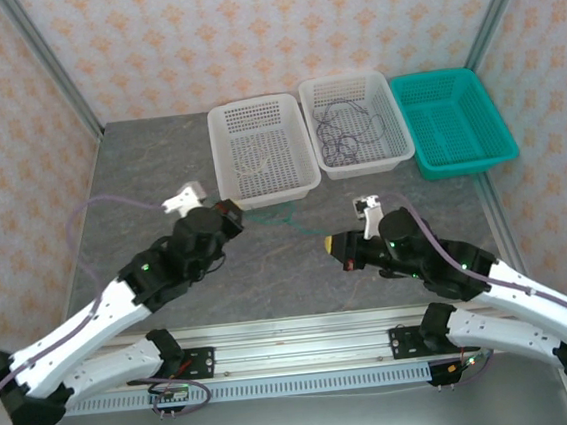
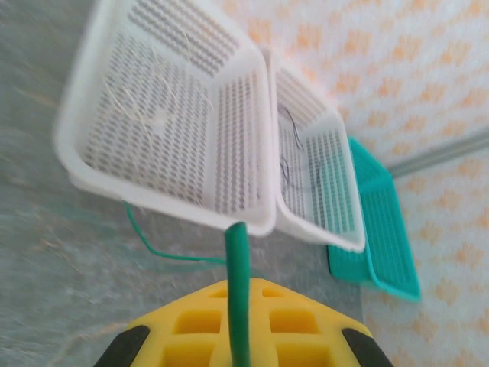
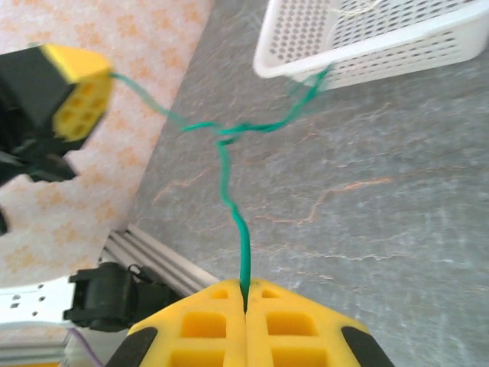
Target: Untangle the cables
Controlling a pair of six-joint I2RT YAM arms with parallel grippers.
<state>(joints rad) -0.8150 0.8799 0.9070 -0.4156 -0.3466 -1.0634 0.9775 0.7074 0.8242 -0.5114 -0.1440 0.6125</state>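
right tool (image 3: 244, 294) and left tool (image 2: 239, 306) both clamp the green cable (image 3: 227, 183); draw apart slowly, keeping the knot (image 3: 226, 135) above the desk (image 3: 367, 222).

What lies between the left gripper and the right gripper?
The green cable runs between the left gripper and the right gripper, with a tangle midway, over the table; the right wrist view shows it.

Table (image 1: 149, 175) front open — baskets (image 1: 269, 191) block back, green cable (image 3: 243, 252) spans mid.
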